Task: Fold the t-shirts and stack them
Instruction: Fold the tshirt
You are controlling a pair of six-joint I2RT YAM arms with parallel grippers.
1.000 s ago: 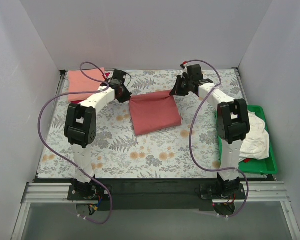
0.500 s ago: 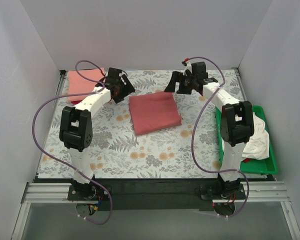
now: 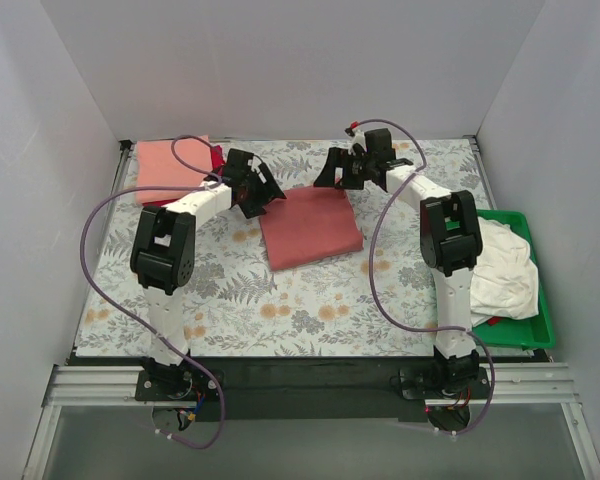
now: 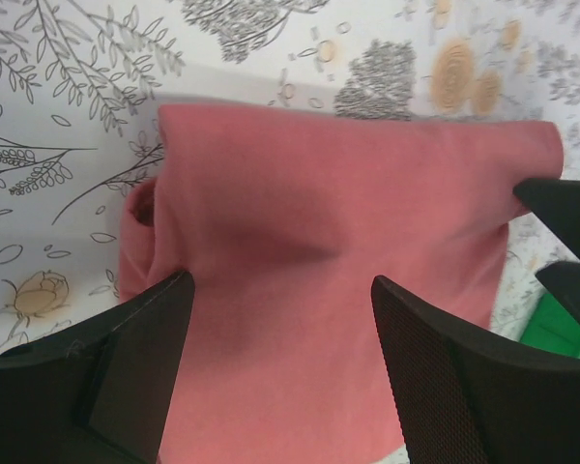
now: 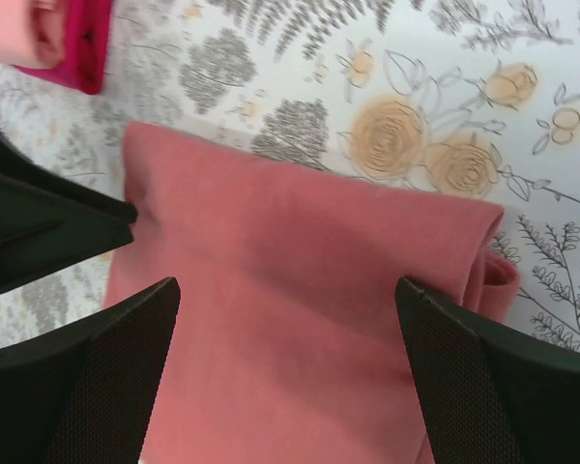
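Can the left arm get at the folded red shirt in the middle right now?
Probably yes: the left claw hangs open directly over the brick-red shirt, with nothing between them.

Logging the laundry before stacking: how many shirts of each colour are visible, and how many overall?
Brick-red shirt: 1
Salmon-pink shirt: 1
Crimson shirt: 1
White shirt: 1
Total: 4

A robotics lab cell is indicated: a floral-covered table (image 3: 310, 300) is enclosed by plain white panels (image 3: 310, 70), and the left arm (image 3: 163, 250) and right arm (image 3: 450, 240) are bolted to an aluminium rail (image 3: 310, 385).
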